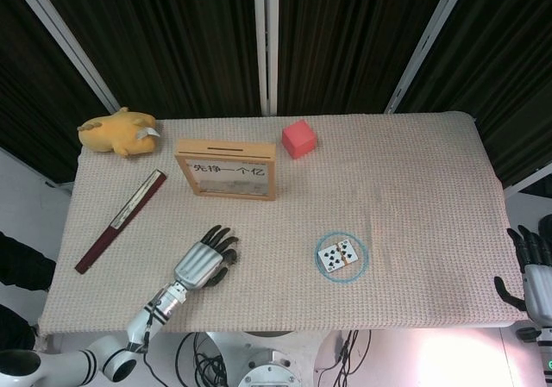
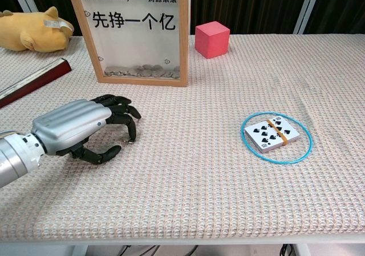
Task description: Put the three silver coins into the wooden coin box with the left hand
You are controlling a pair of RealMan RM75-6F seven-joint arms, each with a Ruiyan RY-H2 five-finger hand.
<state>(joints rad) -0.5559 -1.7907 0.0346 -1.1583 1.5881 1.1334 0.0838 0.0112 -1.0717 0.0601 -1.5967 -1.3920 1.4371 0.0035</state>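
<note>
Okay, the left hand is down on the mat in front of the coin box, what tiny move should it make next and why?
Probably close the left hand a little more around the coin at its fingertips. The coin seems to lie on the mat, barely showing under a fingertip, so a firm pinch should come before lifting toward the wooden coin box.

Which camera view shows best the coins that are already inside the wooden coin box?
The chest view. It faces the clear front of the wooden coin box, so the silver coins show as a pile along its bottom. The head view looks down on the box from above and shows only its top slot and printed front; no coins can be made out there.
</note>
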